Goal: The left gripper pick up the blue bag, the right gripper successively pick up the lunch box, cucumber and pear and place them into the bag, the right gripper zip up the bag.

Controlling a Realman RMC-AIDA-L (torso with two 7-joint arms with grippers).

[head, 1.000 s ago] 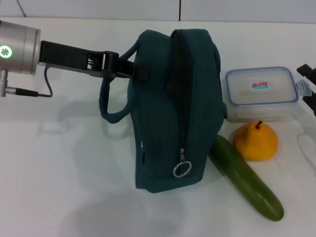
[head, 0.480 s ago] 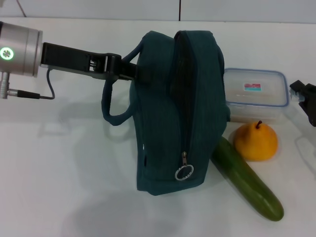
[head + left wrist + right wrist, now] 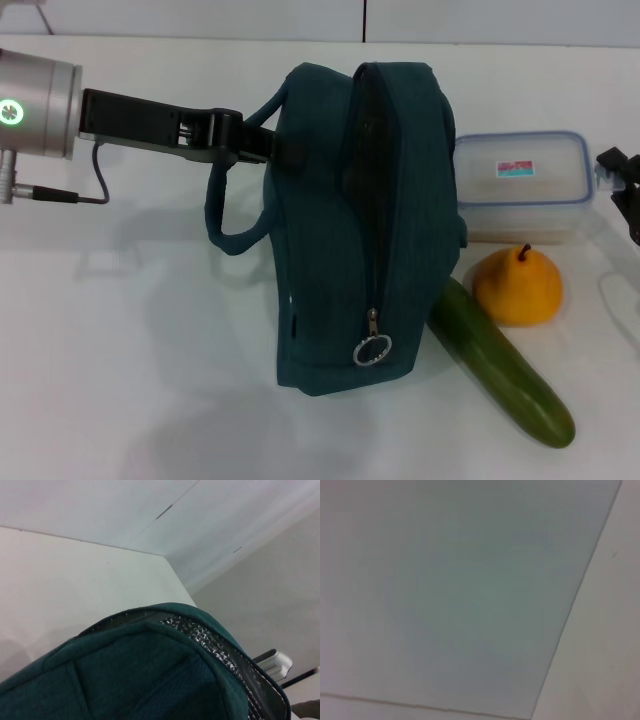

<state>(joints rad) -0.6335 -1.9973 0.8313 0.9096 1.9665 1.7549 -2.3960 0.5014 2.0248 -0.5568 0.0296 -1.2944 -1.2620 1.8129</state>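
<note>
The blue bag (image 3: 350, 230) stands upright at the table's middle, its zipper open along the top and its silver ring pull (image 3: 371, 350) low on the front. My left gripper (image 3: 258, 146) is shut on the bag's left side; the left wrist view shows the bag's top and silver lining (image 3: 150, 675). The lunch box (image 3: 518, 186) is right of the bag, and my right gripper (image 3: 622, 190), at the frame's right edge, grips its right end. The pear (image 3: 518, 286) sits in front of the box. The cucumber (image 3: 500, 370) lies diagonally beside the bag.
The white table (image 3: 130, 360) spreads left of and in front of the bag. The bag's handle (image 3: 225, 225) hangs loose on its left side. The right wrist view shows only a plain pale surface (image 3: 470, 590).
The bag has shifted slightly right and stands straighter. The lunch box has moved and tilted with the right gripper at its end. The pear and the cucumber have not moved.
</note>
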